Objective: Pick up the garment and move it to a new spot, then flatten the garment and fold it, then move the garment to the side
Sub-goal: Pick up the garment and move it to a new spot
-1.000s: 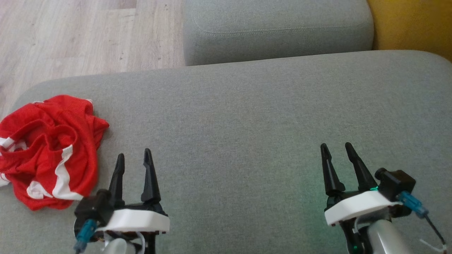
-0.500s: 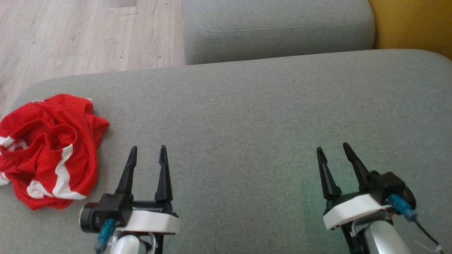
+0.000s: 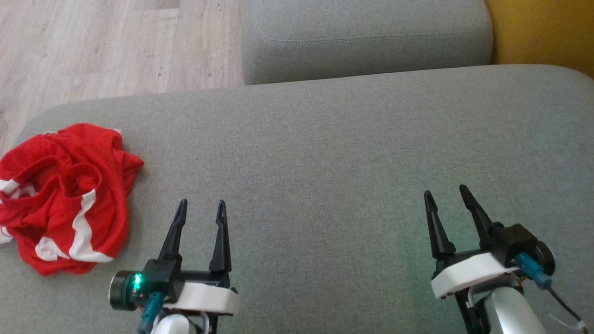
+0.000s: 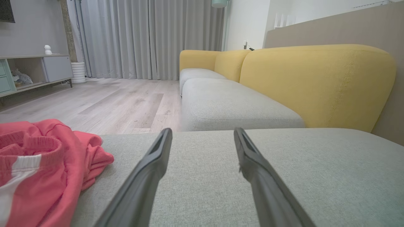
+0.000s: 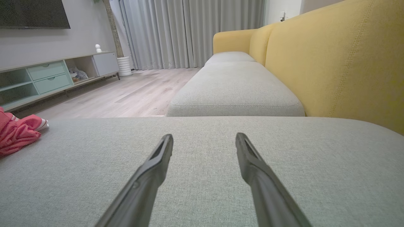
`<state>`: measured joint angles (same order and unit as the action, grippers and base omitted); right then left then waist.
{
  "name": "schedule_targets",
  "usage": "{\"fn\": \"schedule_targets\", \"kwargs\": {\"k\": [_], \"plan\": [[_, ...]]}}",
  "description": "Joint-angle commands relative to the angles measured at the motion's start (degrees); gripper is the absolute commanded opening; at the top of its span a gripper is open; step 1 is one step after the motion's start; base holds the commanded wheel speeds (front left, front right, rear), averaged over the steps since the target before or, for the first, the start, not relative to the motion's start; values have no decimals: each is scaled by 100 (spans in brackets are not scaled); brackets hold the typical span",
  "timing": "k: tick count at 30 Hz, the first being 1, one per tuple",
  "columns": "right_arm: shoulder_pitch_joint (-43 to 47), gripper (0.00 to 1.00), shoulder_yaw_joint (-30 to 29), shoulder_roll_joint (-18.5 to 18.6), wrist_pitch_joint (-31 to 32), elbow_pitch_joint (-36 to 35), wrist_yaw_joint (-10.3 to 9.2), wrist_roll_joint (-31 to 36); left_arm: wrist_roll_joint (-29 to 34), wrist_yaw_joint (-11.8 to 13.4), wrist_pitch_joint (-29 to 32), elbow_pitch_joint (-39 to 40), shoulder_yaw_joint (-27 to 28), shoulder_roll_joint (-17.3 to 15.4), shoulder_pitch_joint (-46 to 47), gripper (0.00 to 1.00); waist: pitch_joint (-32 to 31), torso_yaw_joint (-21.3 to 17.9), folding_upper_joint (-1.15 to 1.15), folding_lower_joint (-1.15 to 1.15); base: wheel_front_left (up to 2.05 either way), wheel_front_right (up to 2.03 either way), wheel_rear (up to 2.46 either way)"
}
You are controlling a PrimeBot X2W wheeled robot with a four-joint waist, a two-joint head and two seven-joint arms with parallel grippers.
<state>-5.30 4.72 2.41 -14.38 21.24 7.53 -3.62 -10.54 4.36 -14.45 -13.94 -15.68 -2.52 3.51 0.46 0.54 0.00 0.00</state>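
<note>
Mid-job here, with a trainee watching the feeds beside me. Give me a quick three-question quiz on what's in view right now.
1. True or false: the left end effector is shut on the red garment.
2. How does the garment lie on the grey cushion? A) spread flat B) crumpled in a heap C) neatly folded
3. Fill in: the end effector nearer the garment is the ____ one.
Key: 1 false, its jaws stand open and clear of the cloth; 2 B; 3 left.
</note>
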Motion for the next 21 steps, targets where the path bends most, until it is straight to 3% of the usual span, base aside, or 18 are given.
{"fn": "schedule_targets", "kwargs": {"k": [1, 7, 10, 14, 21], "plan": [[-253, 100, 108, 47, -62, -149, -4, -9, -2, 29, -55, 141, 144, -36, 324, 100, -4, -2, 0, 0, 0, 0, 0], [-218, 100, 87, 47, -62, -144, -4, -8, -11, 36, -55, 68, 123, -36, 327, 100, -7, 43, 0, 0, 0, 0, 0], [-201, 100, 56, 47, -62, -169, -4, 29, 27, 57, -55, 52, 127, -36, 396, 100, 46, 249, 0, 0, 0, 0, 0], [-179, 100, 9, 47, -62, -197, -4, 49, 45, 22, -55, 42, 172, -36, 490, 100, 107, 628, 0, 0, 0, 0, 0], [-220, 100, 1, 47, -62, -269, -4, 106, 98, 39, -55, 130, 329, -36, 624, 100, 331, 1847, 0, 0, 0, 0, 0]]}}
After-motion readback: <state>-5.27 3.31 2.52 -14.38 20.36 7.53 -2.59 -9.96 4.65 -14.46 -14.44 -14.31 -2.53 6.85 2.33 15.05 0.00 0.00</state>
